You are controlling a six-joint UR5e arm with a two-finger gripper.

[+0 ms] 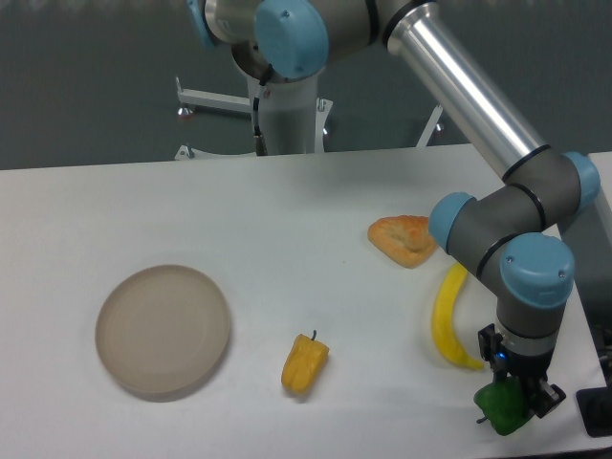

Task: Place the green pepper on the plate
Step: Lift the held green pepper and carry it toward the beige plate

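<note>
The green pepper (504, 409) is at the front right of the table, dark green and glossy. My gripper (516, 397) is over it, tilted a little, and the black fingers (549, 397) press against its sides, shut on it. The gripper's body hides the top of the pepper. I cannot tell whether the pepper rests on the table or hangs above it. The plate (163, 331), a round beige-grey disc, lies far off at the front left with nothing on it.
A yellow pepper (304, 362) lies between the plate and the gripper. A banana (447, 318) is just left of the arm's wrist, and an orange pastry-like piece (403, 238) is behind it. A dark object (599, 413) sits at the table's right edge.
</note>
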